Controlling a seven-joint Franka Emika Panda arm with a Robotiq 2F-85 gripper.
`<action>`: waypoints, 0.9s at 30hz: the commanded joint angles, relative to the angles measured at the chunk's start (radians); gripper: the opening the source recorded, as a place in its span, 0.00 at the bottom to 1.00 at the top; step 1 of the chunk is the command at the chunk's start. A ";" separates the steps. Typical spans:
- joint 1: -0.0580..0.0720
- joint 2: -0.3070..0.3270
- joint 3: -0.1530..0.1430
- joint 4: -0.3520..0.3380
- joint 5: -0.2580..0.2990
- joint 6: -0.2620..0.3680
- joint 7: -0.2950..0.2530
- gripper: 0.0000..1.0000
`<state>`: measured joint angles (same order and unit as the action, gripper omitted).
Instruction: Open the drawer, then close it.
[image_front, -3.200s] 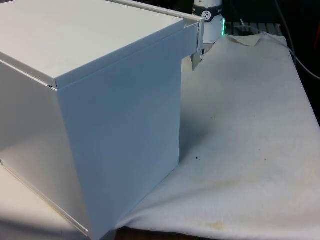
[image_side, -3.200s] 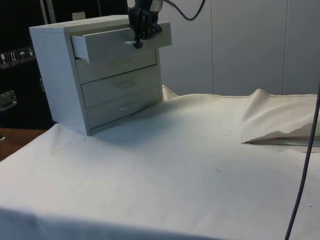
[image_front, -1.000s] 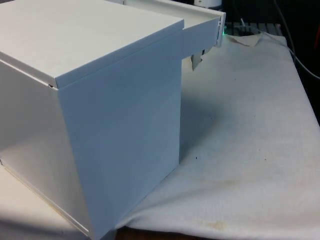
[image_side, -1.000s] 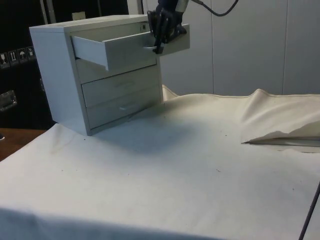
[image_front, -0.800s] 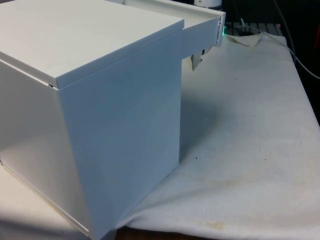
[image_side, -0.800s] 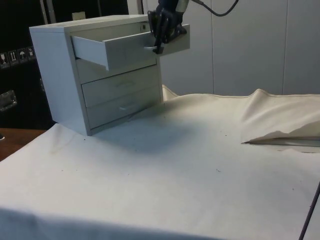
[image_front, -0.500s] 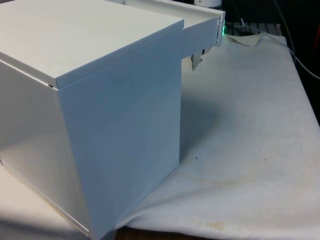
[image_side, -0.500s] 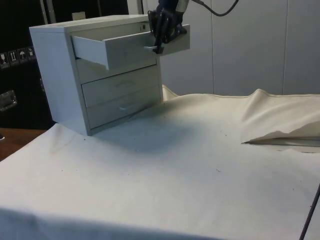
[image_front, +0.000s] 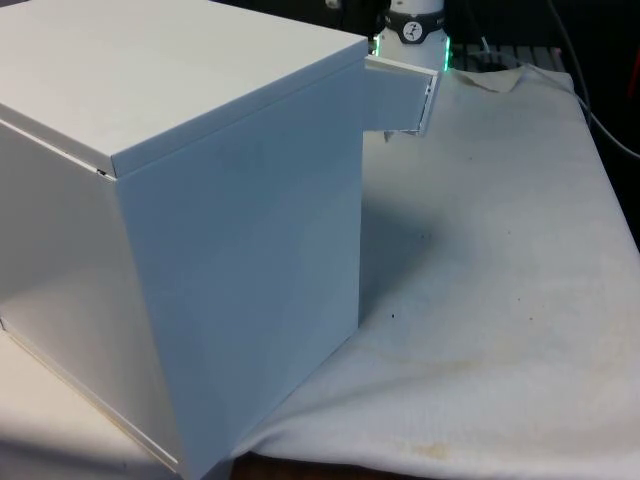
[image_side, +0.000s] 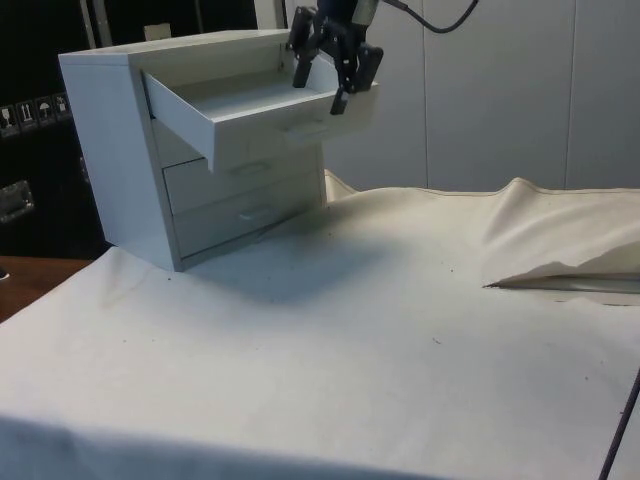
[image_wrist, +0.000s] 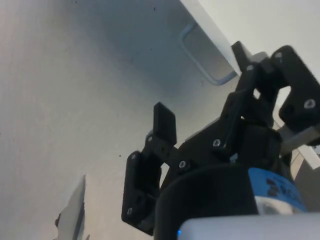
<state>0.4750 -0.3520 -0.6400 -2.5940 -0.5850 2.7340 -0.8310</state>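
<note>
At upper centre of the side view we see the gripper (image_side: 326, 68) with fingers spread, just above the open, sagging top drawer (image_side: 255, 105). Pushing off-centre may jam it or shift the chest (image_side: 130, 150).

The plain white four-drawer wooden chest (image_side: 150, 130) has a pulled-out top drawer (image_side: 262, 108) of the same white, unpatterned. The two-finger gripper (image_side: 322, 82) above it is black. The cloth-covered table (image_side: 380, 350) is off-white, marked with small dark specks and faint yellowish stains.
</note>
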 joint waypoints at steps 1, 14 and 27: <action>-0.003 0.000 0.003 0.002 -0.004 0.000 0.003 0.85; -0.025 -0.053 0.052 -0.066 -0.047 0.005 0.049 1.00; -0.021 -0.073 0.056 -0.127 -0.144 0.018 0.123 1.00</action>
<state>0.4740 -0.4300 -0.5970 -2.7280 -0.7080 2.7470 -0.7210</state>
